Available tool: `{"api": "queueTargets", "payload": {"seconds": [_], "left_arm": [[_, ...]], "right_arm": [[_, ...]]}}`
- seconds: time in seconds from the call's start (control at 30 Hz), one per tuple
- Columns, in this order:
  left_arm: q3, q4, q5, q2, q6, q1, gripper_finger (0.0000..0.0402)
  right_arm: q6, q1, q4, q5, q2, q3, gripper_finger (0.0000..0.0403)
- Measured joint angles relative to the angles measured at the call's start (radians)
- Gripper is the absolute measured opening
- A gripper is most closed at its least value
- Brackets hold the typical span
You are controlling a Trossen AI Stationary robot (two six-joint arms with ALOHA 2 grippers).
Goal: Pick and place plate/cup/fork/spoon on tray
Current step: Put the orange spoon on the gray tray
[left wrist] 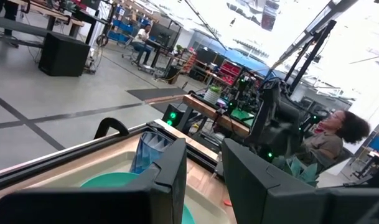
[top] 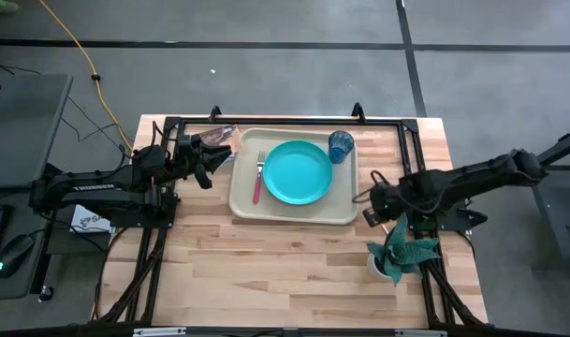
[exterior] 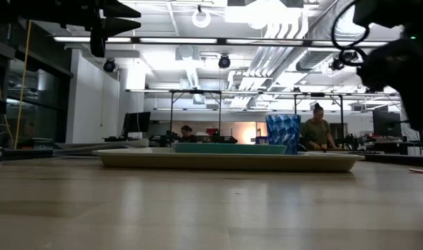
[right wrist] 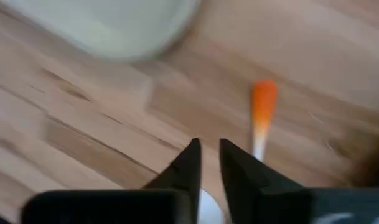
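Observation:
The beige tray (top: 341,211) lies at the table's middle. On it are the turquoise plate (top: 297,172), the red-handled fork (top: 258,178) to the plate's left, and the blue cup (top: 341,146) at the tray's far right corner. The orange-handled spoon (right wrist: 264,102) lies on the table right of the tray. My right gripper (right wrist: 208,144) is over the spoon's bowl end with a narrow gap between its fingers. My left gripper (top: 210,154) hangs raised off the tray's far left corner, slightly open and empty.
A white pot with a teal plant (top: 401,248) stands near my right arm, toward the near edge. A brown booklet (top: 224,138) lies at the far edge behind my left gripper. Bare wood spans the table's near half. People sit at desks in the room beyond.

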Motion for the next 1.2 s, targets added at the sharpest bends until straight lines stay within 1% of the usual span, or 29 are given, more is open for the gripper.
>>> {"api": "queueTargets", "payload": {"seconds": [0.1,0.23,0.3,0.37,0.53,0.7,0.77,0.83,0.9,1.07,1.13,1.2], "left_arm": [[0.0,0.0,-0.001,0.0,0.0,0.0,0.0085],[0.0,0.0,-0.001,0.0,0.0,0.0,0.0085],[0.0,0.0,-0.001,0.0,0.0,0.0,0.0085],[0.0,0.0,-0.001,0.0,0.0,0.0,0.0085],[0.0,0.0,-0.001,0.0,0.0,0.0,0.0085],[0.0,0.0,-0.001,0.0,0.0,0.0,0.0085],[0.0,0.0,-0.003,0.0,0.0,0.0,0.0085],[0.0,0.0,-0.009,0.0,0.0,0.0,0.0085],[0.0,0.0,-0.01,0.0,0.0,0.0,0.0085],[0.0,0.0,-0.014,0.0,0.0,-0.001,0.0085],[0.0,0.0,-0.019,0.001,0.0,-0.001,0.0085],[0.0,0.0,-0.023,0.003,0.0,0.0,0.0085]], "right_arm": [[0.021,0.049,-0.056,0.001,0.044,-0.001,0.01],[0.059,0.068,-0.062,0.066,0.114,-0.002,0.0172],[0.062,0.068,-0.046,0.104,0.152,-0.002,0.0197],[0.062,0.064,-0.023,0.125,0.192,-0.002,0.0211],[0.045,0.053,0.019,0.131,0.292,-0.002,0.0217],[0.034,0.05,0.044,0.135,0.365,-0.005,0.0217],[0.028,0.037,0.083,0.109,0.379,-0.03,0.0217],[0.027,0.022,0.138,0.082,0.373,-0.07,0.0217],[0.026,0.009,0.16,0.079,0.358,-0.091,0.0217],[-0.005,-0.012,0.13,0.098,0.323,-0.101,0.0215],[-0.026,-0.021,0.144,0.086,0.322,-0.106,0.0205],[-0.041,-0.026,0.16,0.075,0.32,-0.116,0.0185]]}}
